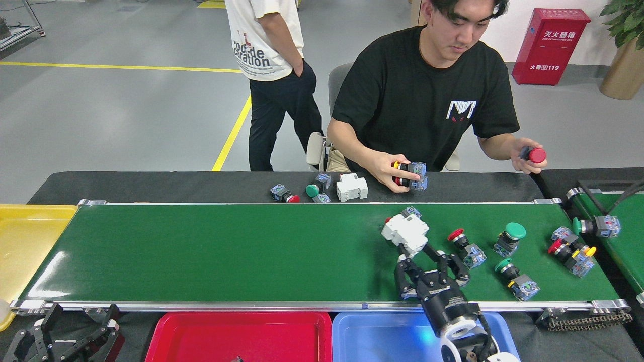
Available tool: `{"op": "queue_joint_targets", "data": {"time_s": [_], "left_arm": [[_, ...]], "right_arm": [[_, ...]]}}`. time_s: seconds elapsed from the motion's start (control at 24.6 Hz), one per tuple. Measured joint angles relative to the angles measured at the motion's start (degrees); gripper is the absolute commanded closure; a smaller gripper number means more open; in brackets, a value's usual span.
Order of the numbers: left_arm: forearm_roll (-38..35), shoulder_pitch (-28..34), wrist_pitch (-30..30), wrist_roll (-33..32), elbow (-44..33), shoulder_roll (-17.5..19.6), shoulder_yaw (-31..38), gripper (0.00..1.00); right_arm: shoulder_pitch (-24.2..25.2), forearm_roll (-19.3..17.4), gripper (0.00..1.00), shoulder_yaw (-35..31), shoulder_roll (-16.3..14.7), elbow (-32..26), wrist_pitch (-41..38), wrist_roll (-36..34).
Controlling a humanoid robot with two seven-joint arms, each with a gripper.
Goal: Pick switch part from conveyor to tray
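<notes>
Starting nearest: red tray (241, 334) and blue tray (387, 334) sit side by side along the bottom edge, yellow tray (27, 241) off to the left. Left claw (65, 334) is parked at bottom left w/ its fingers spread, holding nothing. Right claw (427, 264) reaches up over the blue tray onto the conveyor (226, 251), fingers closed, tips just at the near end of the white switch part (405, 234). They're actually touching it, and it looks gripped.

That white part is held tilted above the belt, right of center, w/ a red button switch (408, 213) tucked right behind it. More switches on the belt to the right: a red-capped one (467, 247), a green mushroom one (509, 238), another green one (517, 279) nearer the front rail, and a red/yellow cluster (571, 251) near the right end. The narrower green belt (619, 246) at far right carries a green-capped switch (598, 225).

Behind the belt, the black desk (151, 186) has a few switches plus another white block (351, 187). Seated person in a black tee holds switches in one hand (397, 173) and a red button in the other hand (526, 157). Second person in a white tee (264, 40) stands further back.
</notes>
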Motion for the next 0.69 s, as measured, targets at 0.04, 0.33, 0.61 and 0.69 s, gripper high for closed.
{"op": "queue_joint_targets", "data": {"time_s": [0.04, 0.33, 0.61, 0.69], "left_arm": [[0.00, 0.00, 0.00, 0.00, 0.00, 0.00, 0.04, 0.00], [0.00, 0.42, 0.00, 0.00, -0.01, -0.01, 0.19, 0.00], [0.00, 0.51, -0.01, 0.00, -0.01, -0.01, -0.24, 0.00], [0.00, 0.22, -0.14, -0.05, -0.02, -0.01, -0.74, 0.00]], "right_arm": [[2.07, 0.00, 0.95, 0.05, -1.85, -1.35, -3.72, 0.15], [14.41, -0.14, 0.00, -4.99, -11.54, -2.64, -17.98, -4.48], [13.34, -0.40, 0.01, -8.14, -5.52, -3.94, 2.68, -5.30], [9.57, -0.27, 0.01, -6.70, -4.36, -3.66, 15.78, -5.33]]}}
